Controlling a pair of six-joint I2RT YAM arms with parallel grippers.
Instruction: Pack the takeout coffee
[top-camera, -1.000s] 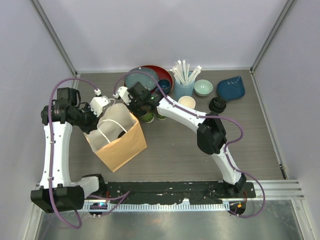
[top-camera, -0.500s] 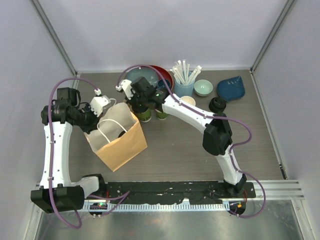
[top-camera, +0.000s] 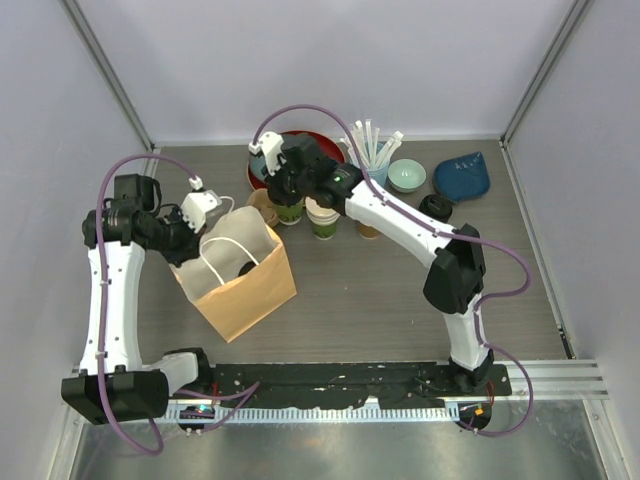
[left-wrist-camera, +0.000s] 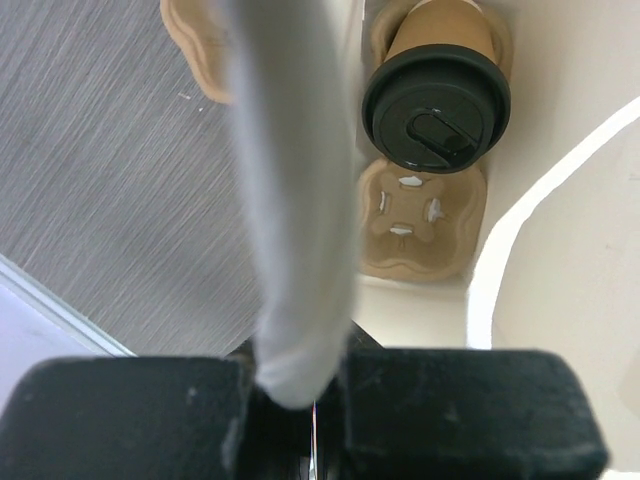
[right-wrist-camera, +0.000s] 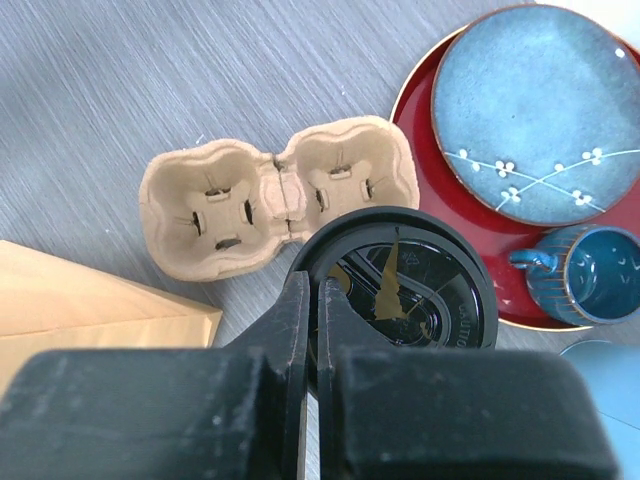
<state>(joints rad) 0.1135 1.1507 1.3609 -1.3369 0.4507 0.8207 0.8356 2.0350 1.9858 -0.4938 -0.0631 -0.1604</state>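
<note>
Grey wood-grain table (top-camera: 380, 300), seen from above, with both arms reaching toward its far left part. Brown paper bag (top-camera: 245, 290) stands open on the left half of the table. The left gripper (left-wrist-camera: 300, 378) is at the bag's far left rim, its fingers pinched tight on a pale handle strip (left-wrist-camera: 290, 200) of the bag.

Inside the bag lies a cardboard carrier (left-wrist-camera: 420, 215). The brown-sided cup (left-wrist-camera: 440, 35) stands upright in its far cell under a round black lid (left-wrist-camera: 437, 108), and the near cell is unfilled.

Beyond the bag, a red tray (right-wrist-camera: 412, 100) carries a blue plate (right-wrist-camera: 535, 110) and a dark blue mug (right-wrist-camera: 590, 270). A second, two-cell carrier (right-wrist-camera: 270, 200) lies on the table between bag and tray, both cells unfilled.

The right gripper (right-wrist-camera: 312, 310) hangs just beside this carrier. Its fingers are nearly together and nip the rim of the black lid (right-wrist-camera: 420, 290) on the green-sided cup (top-camera: 291, 212). That cup is upright at the near edge of the carrier's right-hand cell, outside the bag. Whether its base touches the table cannot be told.

To its right stand a lidless cream-rimmed cup stack (top-camera: 322, 218), a blue cup of white straws (top-camera: 368, 165) and a small pale green bowl (top-camera: 407, 175).
</note>
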